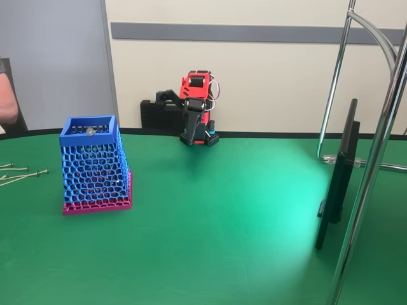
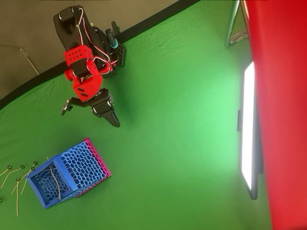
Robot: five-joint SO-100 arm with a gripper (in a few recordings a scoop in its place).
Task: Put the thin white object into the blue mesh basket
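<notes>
One arm only, red and black, folded back near the wall edge of the green bench (image 1: pixel 216 216). Its hand (image 2: pixel 91 108) points down toward the cloth, well apart from everything else. In the overhead view one finger splays out to the left and the other runs down to the right with bare cloth between them, so the hand reads as spread and empty.

Outward from there: the blue mesh basket (image 1: pixel 95 166) stands on its pink base toward the left of the fixed view. The thin white object (image 2: pixel 58 184) lies inside it, leaning across the opening; the small round head (image 1: pixel 90 131) shows just under the rim in the fixed view. Judged from that, the placing looks done.

Handling, as a guess: a slim rod like this should be light, stiff and smooth, prone to roll or pivot in a pinch. Best taken mid-shaft, squarely across its length, not by the head.

Around: a scatter of thin pale stems with small dark heads on the cloth just left of the basket, close but not touching it. A flat dark screen (image 1: pixel 337 178) and chrome stand tubes (image 1: pixel 372 178) far right, well clear. Nothing lies between hand and basket.
</notes>
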